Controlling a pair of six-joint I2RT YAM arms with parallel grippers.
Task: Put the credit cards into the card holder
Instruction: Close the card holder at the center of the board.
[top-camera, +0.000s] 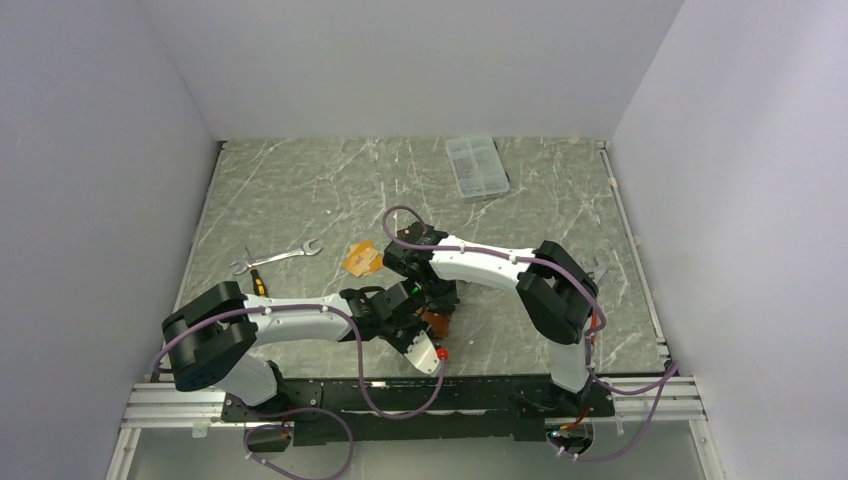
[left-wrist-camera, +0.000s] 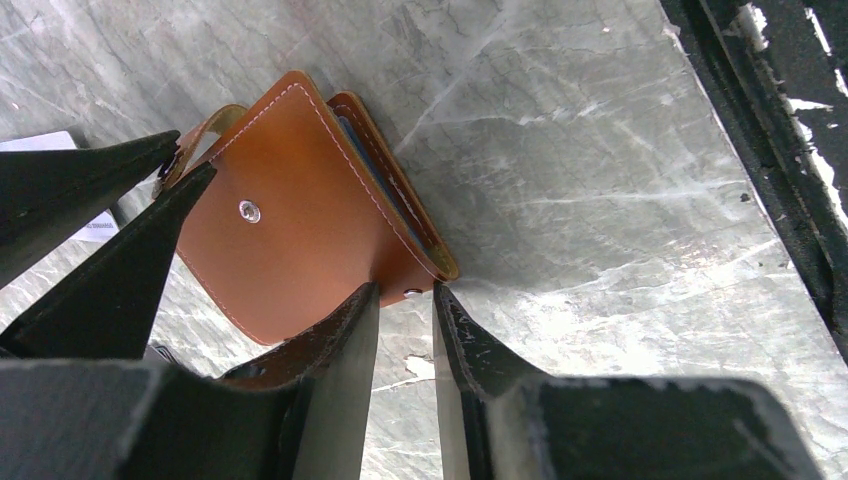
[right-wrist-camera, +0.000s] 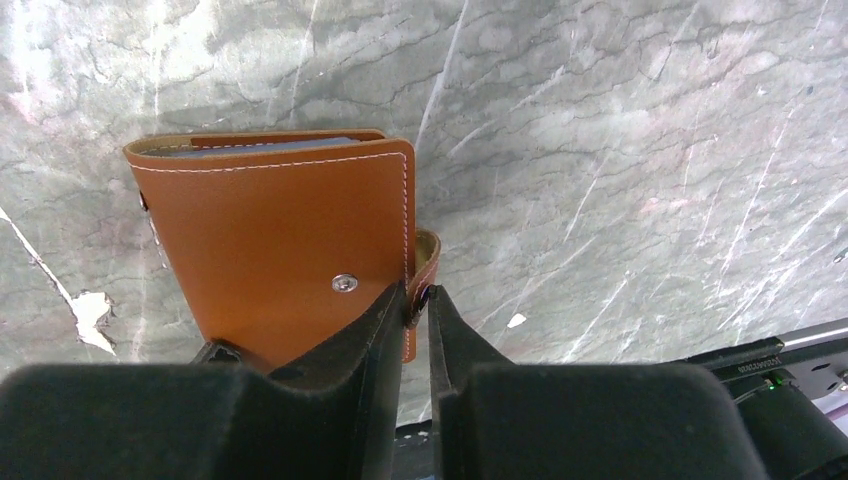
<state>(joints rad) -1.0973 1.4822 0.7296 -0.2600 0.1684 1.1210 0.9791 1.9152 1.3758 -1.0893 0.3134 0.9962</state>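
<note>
While your left gripper (left-wrist-camera: 405, 300) and right gripper (right-wrist-camera: 417, 300) pinch the folded card holder (right-wrist-camera: 270, 240), overlapping orange-tan credit cards lie outside, far-left.

arms (top-camera: 300, 315) white, joints (top-camera: 205, 345) black | cables (top-camera: 398, 214) purple | pincer fingers (left-wrist-camera: 335, 390) black

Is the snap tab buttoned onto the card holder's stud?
No, the stud on the card holder sits bare, the tab off to its side.
</note>
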